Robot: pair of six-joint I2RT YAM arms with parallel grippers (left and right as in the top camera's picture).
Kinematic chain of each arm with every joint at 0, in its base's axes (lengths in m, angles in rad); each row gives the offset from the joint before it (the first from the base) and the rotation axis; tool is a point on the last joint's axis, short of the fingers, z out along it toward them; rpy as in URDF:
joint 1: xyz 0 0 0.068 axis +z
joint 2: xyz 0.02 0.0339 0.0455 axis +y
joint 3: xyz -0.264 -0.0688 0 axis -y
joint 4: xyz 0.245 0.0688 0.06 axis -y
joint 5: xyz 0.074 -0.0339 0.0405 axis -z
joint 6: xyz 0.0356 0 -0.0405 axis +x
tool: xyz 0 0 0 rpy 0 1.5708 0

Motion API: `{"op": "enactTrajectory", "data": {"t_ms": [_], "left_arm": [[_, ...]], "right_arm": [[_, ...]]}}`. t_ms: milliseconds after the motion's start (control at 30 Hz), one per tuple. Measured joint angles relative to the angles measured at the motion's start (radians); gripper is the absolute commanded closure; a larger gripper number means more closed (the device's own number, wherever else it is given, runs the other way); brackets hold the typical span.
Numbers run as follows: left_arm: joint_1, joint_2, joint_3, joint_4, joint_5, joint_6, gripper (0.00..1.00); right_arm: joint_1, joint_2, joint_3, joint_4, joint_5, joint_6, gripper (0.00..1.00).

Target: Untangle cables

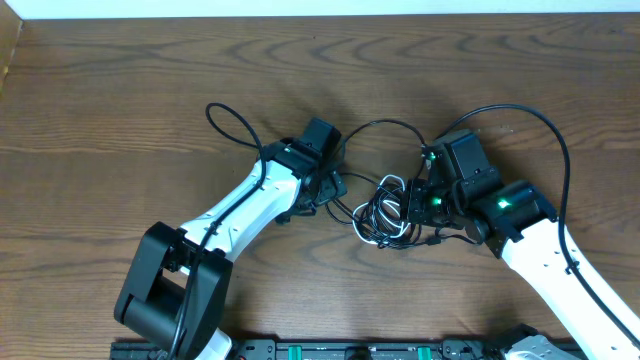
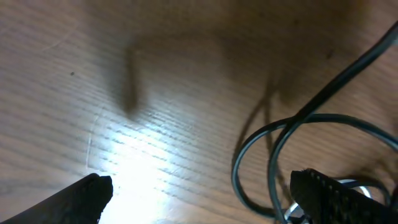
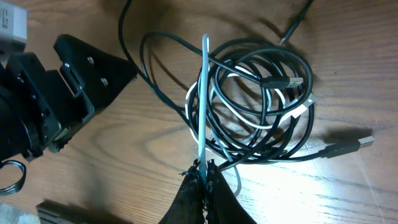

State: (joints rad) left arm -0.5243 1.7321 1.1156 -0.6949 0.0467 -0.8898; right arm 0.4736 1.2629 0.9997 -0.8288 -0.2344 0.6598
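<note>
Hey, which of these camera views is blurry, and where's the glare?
Left wrist: blurred throughout, bright glare on the table. Right wrist: cables sharp, milder glare on the wood below them. Overhead: even light, soft shadows, no glare.

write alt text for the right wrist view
The right claw, shut, pinches a white cable and holds one strand taut over a tangled coil of black cables with plug ends. The coil lies on a wooden table.
</note>
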Motion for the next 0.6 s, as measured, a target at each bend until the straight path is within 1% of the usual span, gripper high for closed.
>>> {"op": "enactTrajectory", "data": {"t_ms": [100, 167, 233, 367, 467, 600], "left_arm": [[0.0, 0.0, 0.0, -0.002, 0.007, 0.0, 0.14], [0.0, 0.0, 0.0, -0.004, 0.042, 0.014, 0.18], [0.0, 0.0, 0.0, 0.007, 0.104, 0.063, 0.22], [0.0, 0.0, 0.0, 0.026, 0.259, 0.217, 0.23], [0.0, 0.0, 0.0, 0.058, 0.404, 0.348, 0.23], [-0.001, 0.0, 0.0, 0.099, 0.534, 0.447, 0.23]], "right_arm": [[0.0, 0.0, 0.0, 0.0, 0.006, -0.003, 0.99], [0.0, 0.0, 0.0, 0.0, 0.011, -0.003, 0.99], [-0.002, 0.0, 0.0, 0.0, 0.015, -0.006, 0.99], [-0.029, 0.0, 0.0, 0.0, 0.019, -0.008, 0.99], [-0.049, 0.0, 0.0, -0.001, 0.024, -0.01, 0.99], [-0.056, 0.0, 0.0, -0.001, 0.025, -0.011, 0.99]]}}
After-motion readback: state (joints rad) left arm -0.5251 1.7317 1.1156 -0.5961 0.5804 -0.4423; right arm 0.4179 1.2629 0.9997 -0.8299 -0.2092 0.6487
